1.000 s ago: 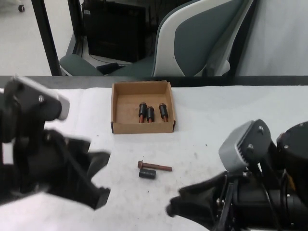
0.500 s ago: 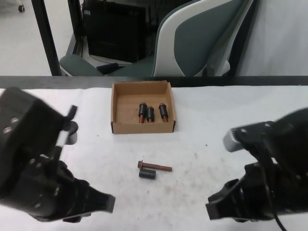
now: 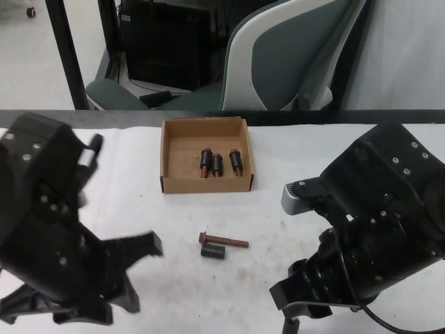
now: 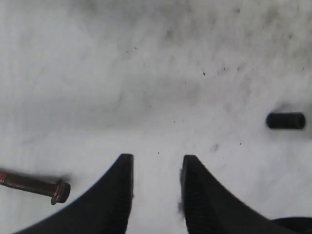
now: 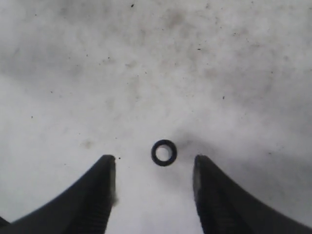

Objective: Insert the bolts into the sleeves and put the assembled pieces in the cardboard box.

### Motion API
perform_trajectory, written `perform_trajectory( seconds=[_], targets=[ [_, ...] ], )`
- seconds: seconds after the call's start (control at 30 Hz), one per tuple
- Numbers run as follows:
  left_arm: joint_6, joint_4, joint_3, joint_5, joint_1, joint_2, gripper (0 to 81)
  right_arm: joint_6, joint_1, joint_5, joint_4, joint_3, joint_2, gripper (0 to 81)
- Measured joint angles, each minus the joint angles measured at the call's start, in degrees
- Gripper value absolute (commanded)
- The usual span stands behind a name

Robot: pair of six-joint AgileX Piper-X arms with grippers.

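Observation:
A copper-coloured bolt (image 3: 224,241) lies on the white bench with a black sleeve (image 3: 213,251) right beside it. The cardboard box (image 3: 167,154) behind them holds three assembled pieces (image 3: 217,163). My left gripper (image 4: 157,161) is open over bare bench. A bolt (image 4: 34,185) lies off to one side of it and a black sleeve (image 4: 285,120) farther off to the other. My right gripper (image 5: 154,160) is open, with a small black ring (image 5: 164,152), seen end-on, between its fingertips and untouched. The left arm (image 3: 55,236) and right arm (image 3: 368,236) flank the loose parts.
The white bench cover (image 3: 299,181) is speckled with dark marks. An office chair (image 3: 292,56) and a dark frame post (image 3: 66,52) stand beyond the bench's far edge. Free bench lies between the arms and around the box.
Both arms have swung and changed pose. The right arm has risen and shifted toward the middle, and the left arm has turned near the left edge. Bolt, sleeve and box have stayed put.

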Motion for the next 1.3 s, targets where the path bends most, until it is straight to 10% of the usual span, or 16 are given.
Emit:
perform_trajectory(
  seconds=[0.37,0.63,1.1,1.3],
  targets=[
    [-13.6,7.3,0.0,-3.6,5.9,0.0,32.1,0.0,0.0,1.6,1.8,0.0,0.0,44.9],
    [29.9,13.3,0.0,-9.8,4.0,0.0,32.1,0.0,0.0,1.6,3.9,-0.1,0.0,44.9],
    [63.6,13.2,0.6,-16.3,-8.1,0.0,32.1,1.3,0.0,-4.1,9.8,-0.1,4.9,43.9],
    [70.4,12.8,0.9,-18.6,-8.3,0.0,32.1,1.0,1.2,-6.4,9.9,-0.1,7.0,3.4]
  ],
)
